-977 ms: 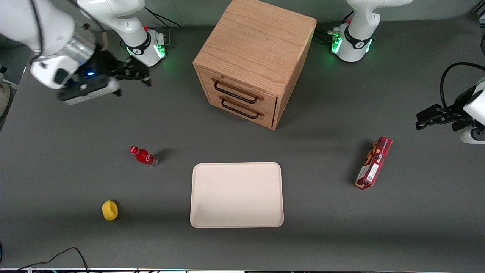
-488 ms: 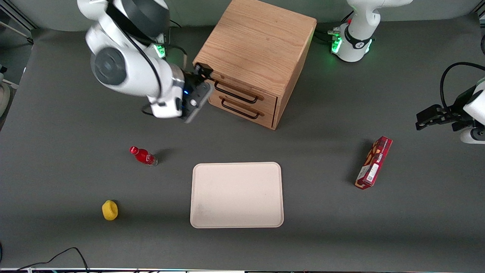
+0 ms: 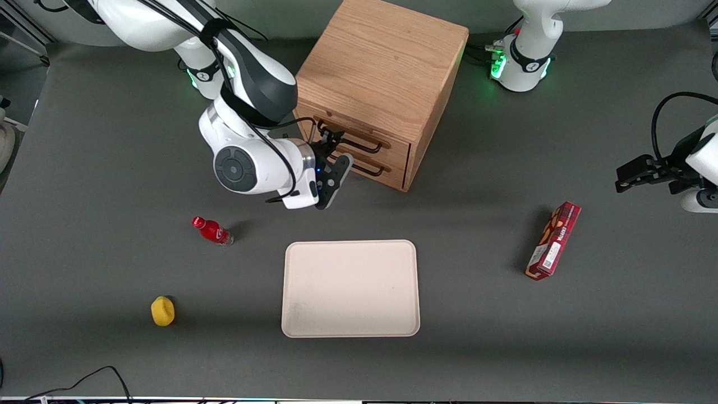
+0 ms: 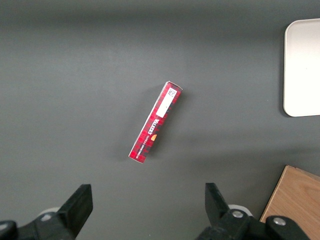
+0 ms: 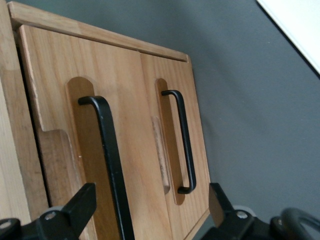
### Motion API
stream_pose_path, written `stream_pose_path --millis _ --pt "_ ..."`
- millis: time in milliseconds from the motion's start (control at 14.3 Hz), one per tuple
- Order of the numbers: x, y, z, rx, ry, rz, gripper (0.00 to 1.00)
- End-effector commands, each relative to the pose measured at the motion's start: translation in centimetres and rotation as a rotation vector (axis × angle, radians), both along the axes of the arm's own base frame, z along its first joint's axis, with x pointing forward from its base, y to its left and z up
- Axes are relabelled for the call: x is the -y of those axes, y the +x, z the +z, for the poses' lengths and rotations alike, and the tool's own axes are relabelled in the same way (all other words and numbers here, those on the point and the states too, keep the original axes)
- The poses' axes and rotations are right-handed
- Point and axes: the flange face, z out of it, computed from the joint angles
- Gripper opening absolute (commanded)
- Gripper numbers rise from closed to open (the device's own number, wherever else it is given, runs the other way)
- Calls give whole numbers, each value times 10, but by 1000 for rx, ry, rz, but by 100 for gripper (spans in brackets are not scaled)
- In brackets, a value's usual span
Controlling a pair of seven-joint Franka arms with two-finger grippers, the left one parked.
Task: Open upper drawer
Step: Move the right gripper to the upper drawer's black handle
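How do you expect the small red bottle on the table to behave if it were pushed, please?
The red bottle looks to be standing upright, so a nudge would probably tip it over. It seems small and light. The gripper is at the upper drawer, fingers open.

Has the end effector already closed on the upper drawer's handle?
No, the end effector is open in front of the upper drawer, its fingers spread apart with the black handle between them, not clamped.

Probably a robotics lab: robot arm bases (image 3: 519,62) bolted on a gray table (image 3: 84,168), cable (image 3: 84,379) along its edge.
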Motion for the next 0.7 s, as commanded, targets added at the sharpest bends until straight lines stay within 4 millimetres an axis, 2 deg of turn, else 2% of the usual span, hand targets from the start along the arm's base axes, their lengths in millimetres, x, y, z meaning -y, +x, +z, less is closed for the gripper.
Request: stream_pose_path --millis 0,628 --pt "-15 -8 0 1 41 18 100" --pt "-18 -15 -35 8 21 3 100"
